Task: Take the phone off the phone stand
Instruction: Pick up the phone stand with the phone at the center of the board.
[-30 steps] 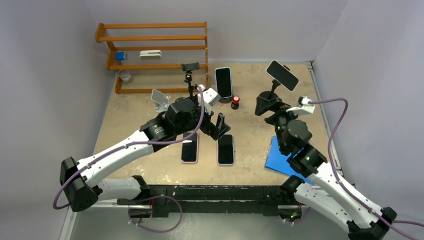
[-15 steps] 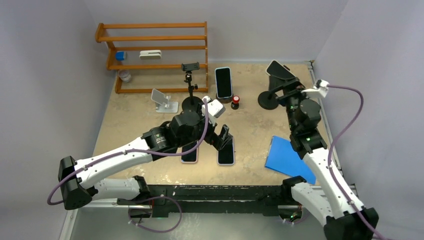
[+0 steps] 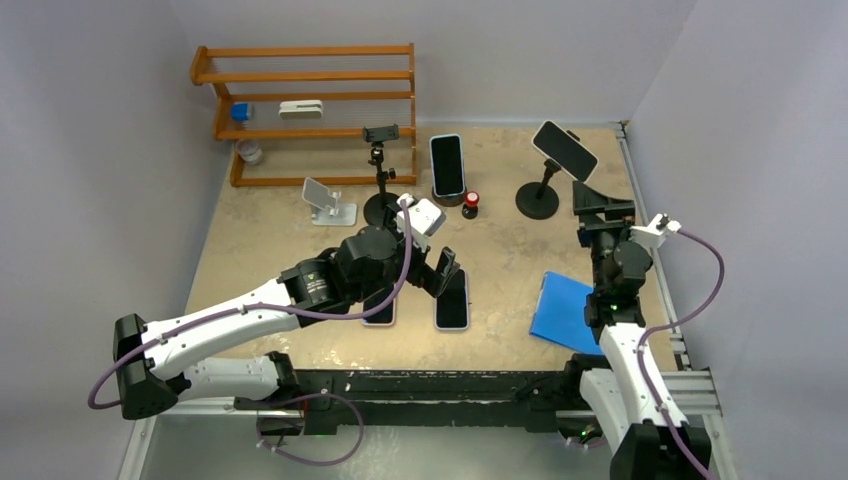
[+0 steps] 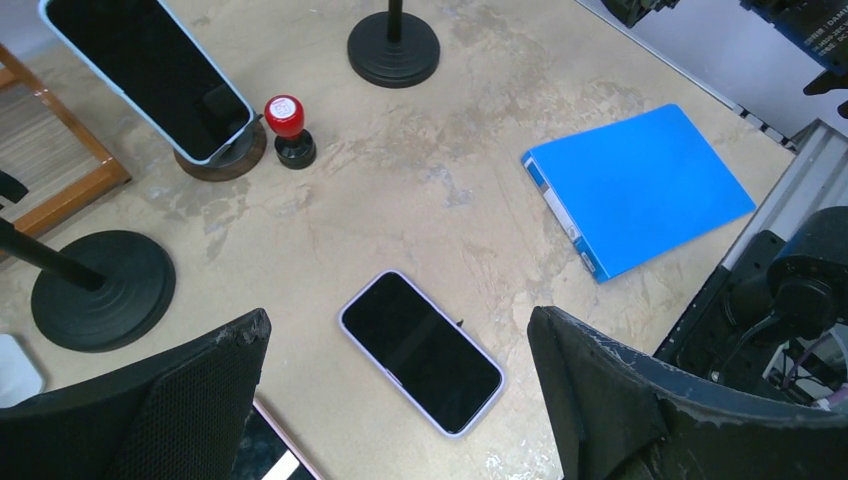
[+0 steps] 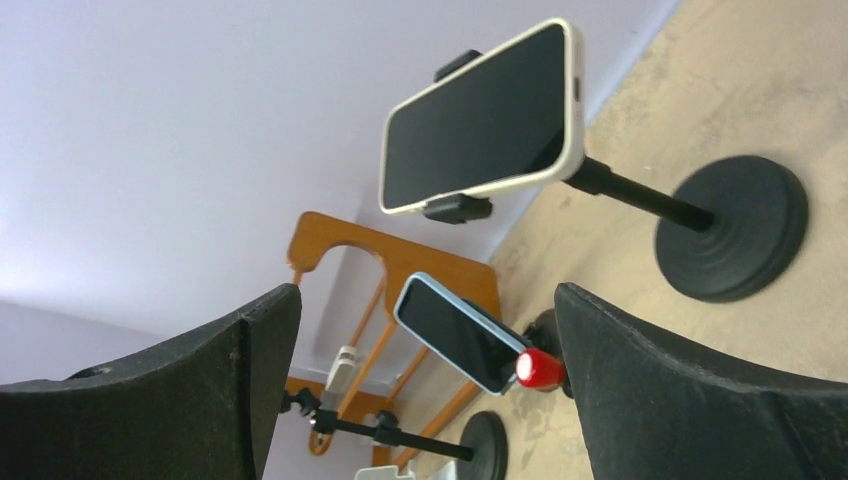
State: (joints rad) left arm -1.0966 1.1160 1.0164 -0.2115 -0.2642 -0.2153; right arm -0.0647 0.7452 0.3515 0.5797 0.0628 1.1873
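Note:
A white-cased phone (image 3: 565, 150) sits clamped on a black pole stand (image 3: 537, 201) at the back right. In the right wrist view the phone (image 5: 480, 120) is tilted above the stand's round base (image 5: 740, 230). My right gripper (image 3: 600, 205) is open and empty, just right of and nearer than the stand, facing the phone (image 5: 428, 300) without touching it. My left gripper (image 3: 440, 272) is open and empty and hovers over a purple-cased phone (image 4: 420, 352) that lies flat on the table.
A blue-cased phone (image 3: 448, 165) leans on a round stand beside a red stamp (image 3: 470, 203). An empty clamp stand (image 3: 380, 133), a white folding stand (image 3: 325, 200) and a wooden rack (image 3: 305, 105) stand at the back. A second flat phone (image 3: 379, 305) and a blue binder (image 3: 565, 310) lie near the front.
My right arm swung from beside the stand base to the right. The phone stays clamped. My left gripper shifted slightly nearer over the flat phones.

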